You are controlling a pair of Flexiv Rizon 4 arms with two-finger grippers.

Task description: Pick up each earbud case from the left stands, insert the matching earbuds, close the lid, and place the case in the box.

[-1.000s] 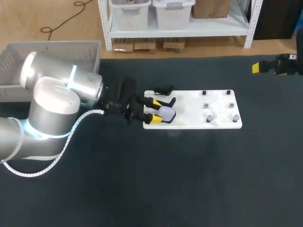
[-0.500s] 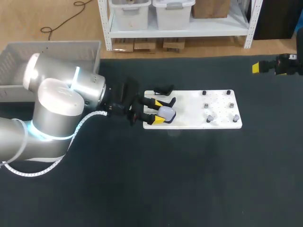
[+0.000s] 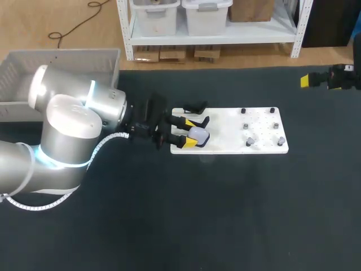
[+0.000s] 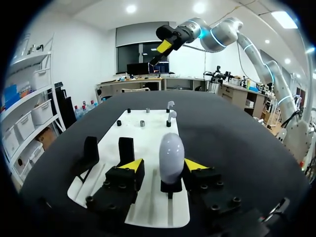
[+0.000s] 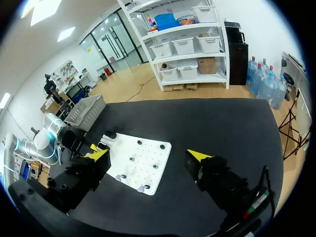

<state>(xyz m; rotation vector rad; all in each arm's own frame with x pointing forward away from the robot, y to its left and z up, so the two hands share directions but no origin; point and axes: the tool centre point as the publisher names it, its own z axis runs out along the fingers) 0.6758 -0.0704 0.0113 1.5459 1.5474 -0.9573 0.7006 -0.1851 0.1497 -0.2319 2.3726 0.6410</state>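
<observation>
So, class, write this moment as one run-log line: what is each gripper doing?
phase: pre-grasp | left gripper: open, straddling earbud case on stand | right gripper: open, empty

One earbud case, three black stands (on one white board), one box.

Left arm is basically chunky silver-grey rounded housings, with a pale cyan light ring glowing at the joints. There's a white ribbed cable running along the outside of it. Left gripper is matte black: blocky fingers dotted with little screws and wedge-shaped bright yellow tips. Right arm has the same silver shell with bluish rings. Right gripper is black with yellow tips too, plus some thin wiring with red and green bits on its side.
</observation>
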